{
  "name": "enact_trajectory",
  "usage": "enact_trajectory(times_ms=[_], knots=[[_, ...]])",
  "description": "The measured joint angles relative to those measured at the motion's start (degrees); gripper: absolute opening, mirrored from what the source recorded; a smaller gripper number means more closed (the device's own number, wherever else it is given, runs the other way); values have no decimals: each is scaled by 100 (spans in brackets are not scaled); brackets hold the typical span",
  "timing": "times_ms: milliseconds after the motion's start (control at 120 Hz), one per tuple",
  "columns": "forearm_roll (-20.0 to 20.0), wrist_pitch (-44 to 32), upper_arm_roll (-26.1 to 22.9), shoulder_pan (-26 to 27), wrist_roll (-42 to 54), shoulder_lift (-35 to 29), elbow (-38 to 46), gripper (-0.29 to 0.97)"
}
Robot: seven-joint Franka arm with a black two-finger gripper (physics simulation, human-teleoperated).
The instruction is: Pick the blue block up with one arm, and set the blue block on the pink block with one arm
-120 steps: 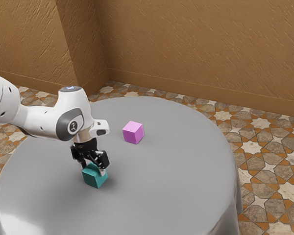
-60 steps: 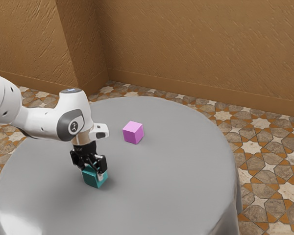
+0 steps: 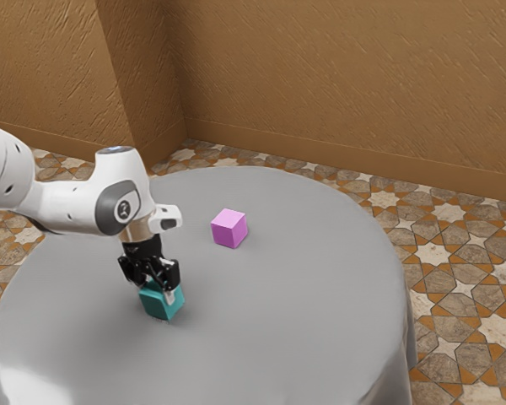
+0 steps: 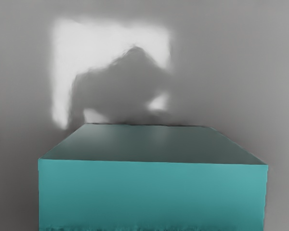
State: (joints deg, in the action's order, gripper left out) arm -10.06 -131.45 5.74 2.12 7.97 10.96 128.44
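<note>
Exterior view first: gripping the blue block (image 3: 162,304) with the tool (image 3: 162,283), black fingers closed against two opposite sides of its upper part. Sitting near the worktop's middle, a little left of centre in the exterior view, so low that cannot tell whether resting on the surface or just off it. Wrist view: looking down on the teal top and one side face of the blue block (image 4: 151,192), right under the hand, grey worktop (image 4: 241,72) beyond. Reached and grasped, by the look of it. Left to do: lifting, carrying across to the pink block (image 3: 229,228), well apart, lowering squarely on top, letting go. Nothing stacked on pink yet.
</note>
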Motion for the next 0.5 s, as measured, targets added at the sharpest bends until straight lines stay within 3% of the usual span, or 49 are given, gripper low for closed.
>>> enact_trajectory(times_ms=[167,292,500], knots=[[125,243,119,2,-52,-20,-441,28],[372,544,119,45,-89,79,-1454,27],[482,809,37,78,-127,1384,-3687,27]])
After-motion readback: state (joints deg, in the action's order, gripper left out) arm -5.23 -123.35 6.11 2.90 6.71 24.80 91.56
